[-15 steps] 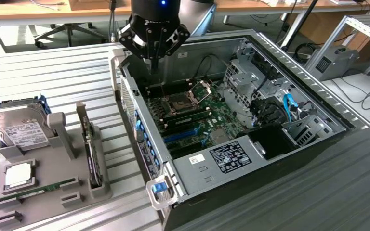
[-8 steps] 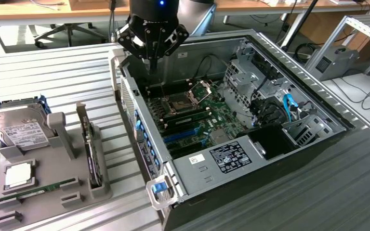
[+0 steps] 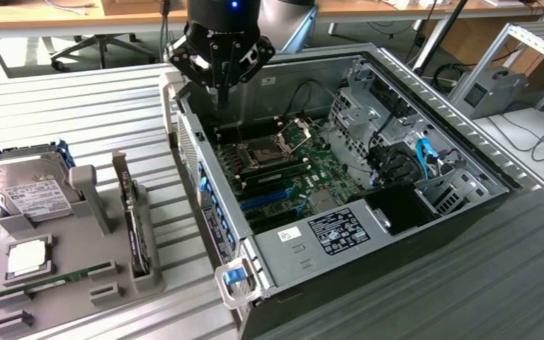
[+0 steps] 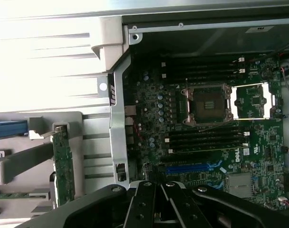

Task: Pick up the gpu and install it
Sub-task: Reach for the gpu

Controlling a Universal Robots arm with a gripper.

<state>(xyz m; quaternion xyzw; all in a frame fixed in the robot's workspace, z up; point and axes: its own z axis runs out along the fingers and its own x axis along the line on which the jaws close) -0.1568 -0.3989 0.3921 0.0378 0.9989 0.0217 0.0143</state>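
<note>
1 gripper [image 3: 223, 99] hangs over the far left corner of the open case [image 3: 192, 152], above the motherboard [image 3: 291, 170]. Its 2 fingers are pressed together and pinch nothing.

The gpu [image 3: 138, 227] has not been picked up. It stands on its thin edge in a slot of the grey tray [image 3: 59, 308], which lies on the table [image 3: 64, 106] at the exterior view's left, just beside the case's left wall. A hard drive [image 3: 31, 191] sits in the same tray, further left.

From the gripper, the gpu lies toward the near side and to the exterior view's left, lower down and outside the case, with the case wall between them. The card's long axis runs near to far, roughly along that wall. A slim upright strip at its far end may be the silver bracket, though the view is too poor to be sure.

In the wrist view the gripper [image 4: 156, 199] looks down on the empty processor socket. The gpu [image 4: 63, 164] appears as a narrow green strip seen edge-on, outside the case wall.
</note>
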